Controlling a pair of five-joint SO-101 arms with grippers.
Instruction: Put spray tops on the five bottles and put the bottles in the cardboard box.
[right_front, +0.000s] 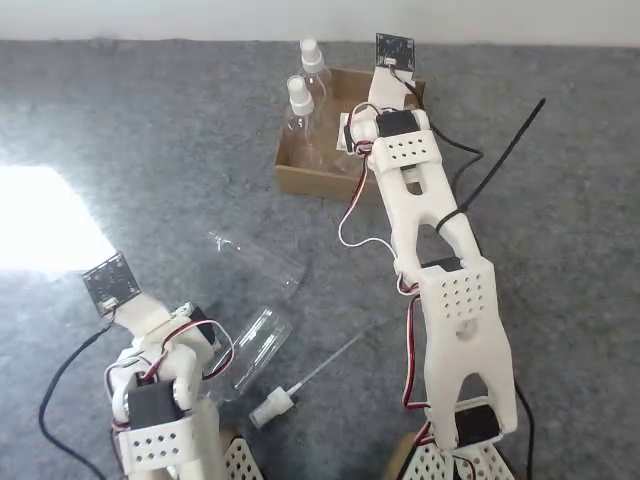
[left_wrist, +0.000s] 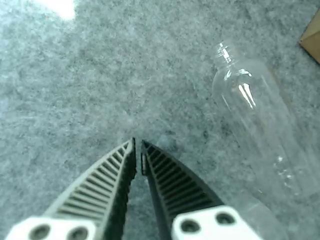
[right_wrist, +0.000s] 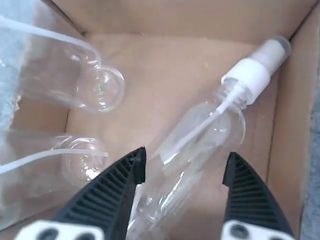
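The right hand (right_wrist: 185, 160) hangs inside the cardboard box (right_wrist: 165, 55) with its fingers spread wide and gripping nothing. Between the fingers a capped bottle (right_wrist: 200, 130) lies on its side on the box floor. Its white spray top (right_wrist: 255, 70) points away from the hand towards the far corner, close to the box wall. Whether either finger touches the bottle cannot be told. Just to one side of this hand are two more bottles, the farther bottle (right_wrist: 97, 82) and the nearer bottle (right_wrist: 80, 160), seen bottom-first. From above they stand upright in the box with their tops on, crowding the side of the box away from the arm.

The left hand (left_wrist: 138, 145) sits low over the grey surface (left_wrist: 75, 90). Its fingers are almost closed, with only a thin slit between them, and they hold nothing. Just beside it a bare bottle (left_wrist: 255, 115) lies on the surface, its open neck pointing away from the hand. A corner of the box shows beyond that.

From above, two uncapped bottles lie near this arm, an upper one (right_front: 262, 262) and a lower one (right_front: 255, 350). A loose spray top (right_front: 272, 406) with its long thin tube lies on the surface close by the lower one, between the two arms.
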